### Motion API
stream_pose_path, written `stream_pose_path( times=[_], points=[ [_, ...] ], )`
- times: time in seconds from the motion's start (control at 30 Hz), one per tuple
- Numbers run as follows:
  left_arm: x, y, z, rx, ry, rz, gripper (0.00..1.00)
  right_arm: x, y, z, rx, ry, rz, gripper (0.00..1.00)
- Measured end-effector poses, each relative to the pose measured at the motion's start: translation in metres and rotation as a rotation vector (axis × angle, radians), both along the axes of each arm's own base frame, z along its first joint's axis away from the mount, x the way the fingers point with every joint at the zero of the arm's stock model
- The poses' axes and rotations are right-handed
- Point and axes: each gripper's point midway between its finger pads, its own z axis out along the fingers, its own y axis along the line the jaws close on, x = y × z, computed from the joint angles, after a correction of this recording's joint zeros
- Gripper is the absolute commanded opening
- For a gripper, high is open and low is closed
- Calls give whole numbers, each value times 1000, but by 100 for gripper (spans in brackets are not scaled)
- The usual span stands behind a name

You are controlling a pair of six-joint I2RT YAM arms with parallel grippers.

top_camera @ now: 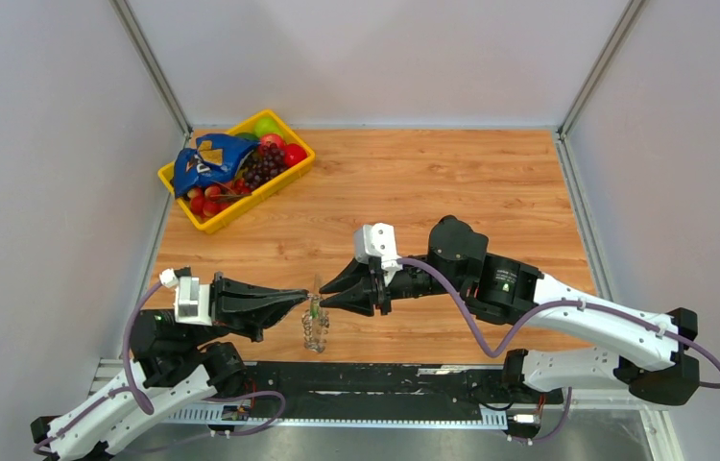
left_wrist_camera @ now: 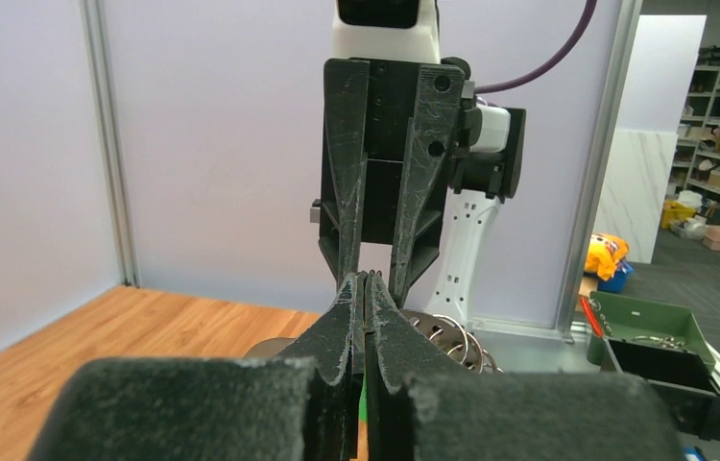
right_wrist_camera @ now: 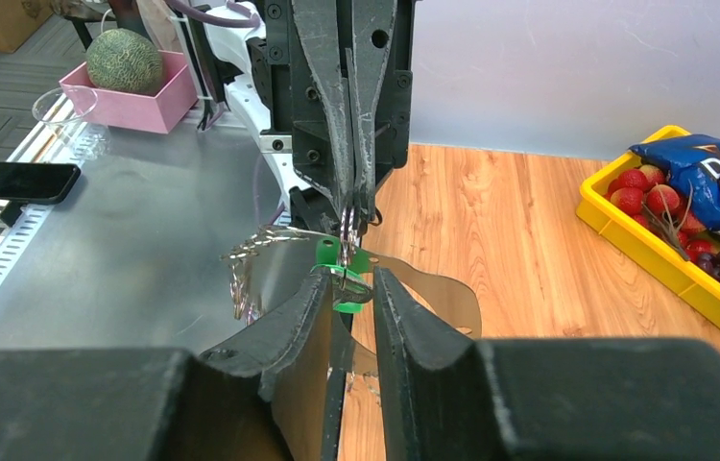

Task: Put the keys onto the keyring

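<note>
The keyring hangs between my two gripper tips near the table's front edge: a grey band loop (right_wrist_camera: pixel 438 300) with a silvery beaded chain (right_wrist_camera: pixel 241 271) dangling below (top_camera: pixel 316 332). My left gripper (top_camera: pixel 304 299) is shut on the keyring's small metal ring (right_wrist_camera: pixel 348 227); its jaws are pressed together in the left wrist view (left_wrist_camera: pixel 366 280). A tiny green key (right_wrist_camera: pixel 341 292) sits between the tips of my right gripper (right_wrist_camera: pixel 351 279), which faces the left one tip to tip (top_camera: pixel 325 300) and is closing on it. A green sliver (left_wrist_camera: pixel 363 396) shows between the left fingers.
A yellow basket (top_camera: pixel 181 206) of fruit with a blue bag (top_camera: pixel 204 159) stands at the back left of the wooden table (top_camera: pixel 452 182). The metal rail (top_camera: pixel 385 379) runs along the near edge, just below the hanging chain.
</note>
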Motion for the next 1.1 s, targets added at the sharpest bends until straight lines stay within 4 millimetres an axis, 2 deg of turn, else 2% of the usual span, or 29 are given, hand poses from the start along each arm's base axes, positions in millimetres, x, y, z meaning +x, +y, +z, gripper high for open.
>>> stream_pose_path(
  times=[0.4, 0.47, 0.57, 0.6, 0.83, 0.97, 1.1],
  points=[
    [1, -1, -3, 5, 4, 0, 0, 1, 5, -2, 1, 6, 5, 23],
    [1, -2, -4, 7, 5, 0, 0, 1, 6, -3, -1, 7, 7, 20],
    [1, -2, -4, 7, 5, 0, 0, 0, 7, -2, 1, 7, 12, 3],
    [1, -2, -4, 7, 5, 0, 0, 0, 7, -2, 0, 7, 14, 0],
    [2, -2, -4, 4, 5, 2, 0, -2, 7, -2, 0, 11, 21, 0],
    [2, -3, -8, 28, 15, 3, 14, -2, 6, -5, -16, 16, 19, 0],
    [-1, -2, -8, 100, 23, 2, 31, -2, 5, -10, -54, 26, 16, 0]
  ],
)
